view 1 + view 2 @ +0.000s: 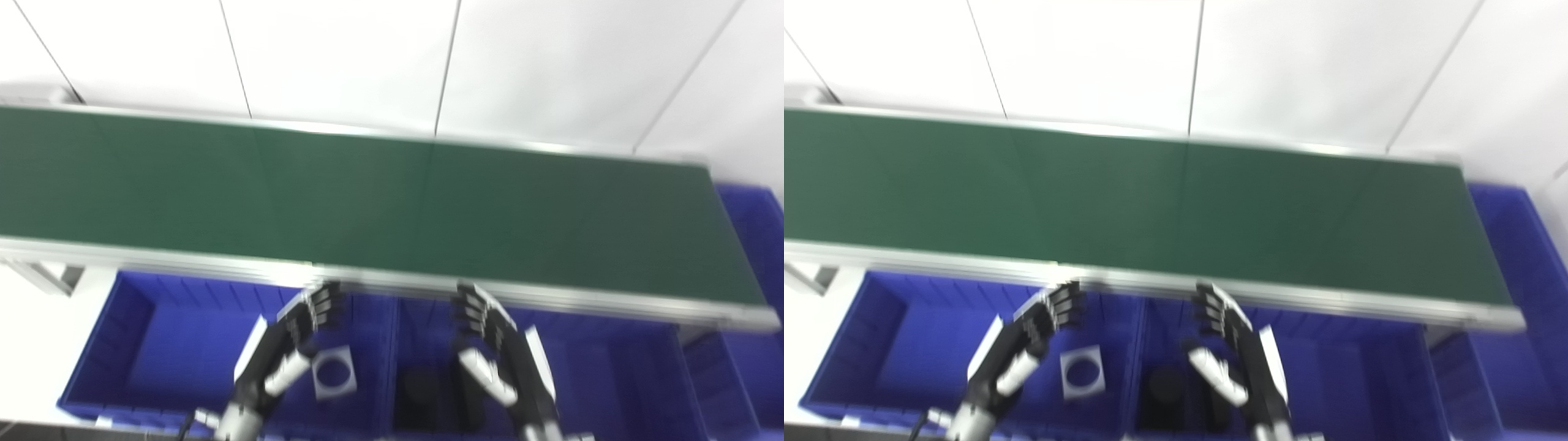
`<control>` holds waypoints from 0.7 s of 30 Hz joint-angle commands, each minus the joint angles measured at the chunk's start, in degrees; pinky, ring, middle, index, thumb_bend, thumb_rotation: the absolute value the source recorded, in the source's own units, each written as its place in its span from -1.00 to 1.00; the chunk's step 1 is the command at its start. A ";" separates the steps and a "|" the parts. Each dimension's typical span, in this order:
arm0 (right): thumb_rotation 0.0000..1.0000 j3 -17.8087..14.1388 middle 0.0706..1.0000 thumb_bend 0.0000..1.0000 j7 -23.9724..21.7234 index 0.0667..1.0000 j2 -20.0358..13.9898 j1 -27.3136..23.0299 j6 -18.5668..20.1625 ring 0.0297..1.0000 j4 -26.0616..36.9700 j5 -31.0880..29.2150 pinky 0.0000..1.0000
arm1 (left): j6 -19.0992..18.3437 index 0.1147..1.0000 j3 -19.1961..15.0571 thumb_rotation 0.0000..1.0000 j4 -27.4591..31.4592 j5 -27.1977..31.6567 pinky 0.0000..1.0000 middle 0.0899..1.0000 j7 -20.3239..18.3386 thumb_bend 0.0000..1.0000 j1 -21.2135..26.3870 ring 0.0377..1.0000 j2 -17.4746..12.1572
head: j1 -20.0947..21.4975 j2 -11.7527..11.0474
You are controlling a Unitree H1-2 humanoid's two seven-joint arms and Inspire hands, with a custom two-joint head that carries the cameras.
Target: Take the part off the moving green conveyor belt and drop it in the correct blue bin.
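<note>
The green conveyor belt [380, 202] runs across the picture with no part visible on it. Below its near rail, my left hand [294, 343] hovers open over the left blue bin [135, 343], fingers apart and holding nothing. My right hand [490, 349] is open too, above the middle blue bin [429, 324]. A grey square part with a round hole [334, 372] lies in the left bin beside my left hand. A dark cylindrical part [421, 392] sits in the middle bin. The picture is blurred.
A third blue bin [612, 380] lies to the right, and another blue bin [756, 245] stands past the belt's right end. The aluminium rail [551, 297] borders the belt's near side. A white wall rises behind.
</note>
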State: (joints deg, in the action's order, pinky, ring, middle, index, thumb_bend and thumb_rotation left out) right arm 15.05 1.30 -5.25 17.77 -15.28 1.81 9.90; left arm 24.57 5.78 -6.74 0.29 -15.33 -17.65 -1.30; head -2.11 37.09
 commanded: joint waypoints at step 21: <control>-0.04 -1.03 0.67 0.66 -2.12 0.72 -1.20 -0.55 -8.90 0.58 -3.23 0.09 0.42 | 2.35 0.67 6.59 0.53 -4.55 -3.56 0.46 0.63 8.96 0.75 2.98 0.57 -0.67 | 0.32 -3.28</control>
State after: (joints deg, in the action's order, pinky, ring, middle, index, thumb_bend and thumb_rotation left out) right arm 14.27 -0.83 -7.02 17.44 -21.21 -2.11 10.04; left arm 24.64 11.98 -11.89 -3.51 -6.96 -15.31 -1.76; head -2.02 33.93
